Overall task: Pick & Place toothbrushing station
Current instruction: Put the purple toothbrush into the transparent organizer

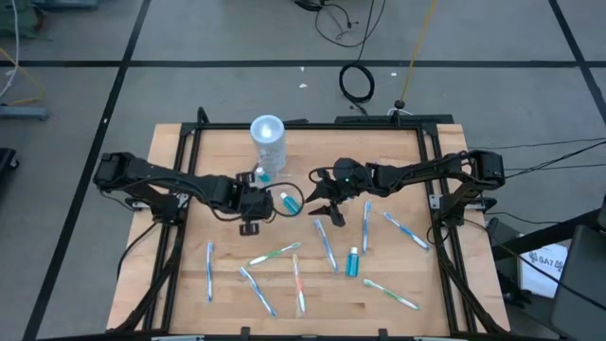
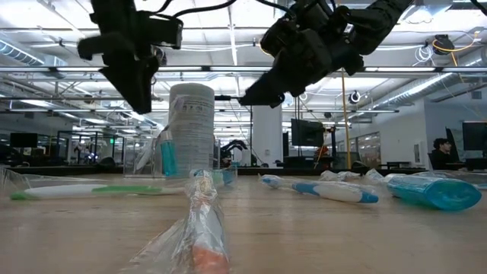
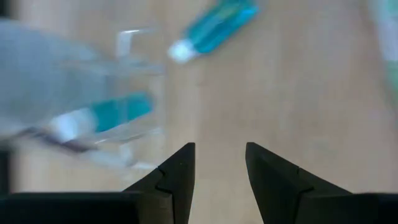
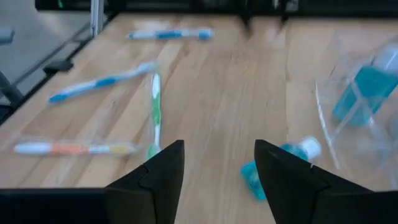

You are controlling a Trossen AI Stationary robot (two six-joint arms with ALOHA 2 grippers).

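- Looking straight down from above, a wooden table [image 1: 379, 284] carries the toothbrushing station [image 1: 268, 144], its tall clear cylinder standing upright near the far edge, left of centre, with a pale round top. A low clear tray part sits at its base and holds a teal tube.
- The left gripper [image 1: 254, 203] hovers just in front of the station's tray part, and the right gripper [image 1: 322, 197] sits to the right of it. A loose teal tube [image 1: 288, 200] lies between the two grippers.
- Several wrapped toothbrushes [image 1: 325, 243] are scattered over the near half of the table, and another teal tube [image 1: 353, 261] lies among them.
- From table height, the station stands upright on the wood [image 2: 190, 129], with both grippers raised above the surface: the left gripper [image 2: 141, 95] up beside the cylinder, the right gripper [image 2: 255, 95] farther off. A wrapped toothbrush [image 2: 199, 228] lies close to the camera.
- In the left wrist view, the left gripper [image 3: 220, 165] has its jaws parted with bare wood between them, holding nothing. The clear tray [image 3: 134, 93] with its teal tube is just ahead, blurred.
- In the right wrist view, the right gripper [image 4: 219, 165] has its jaws spread apart and empty above the table. The loose teal tube [image 4: 277, 162] lies just beyond one finger, and the clear edge of the station [image 4: 357, 118] shows beside it.
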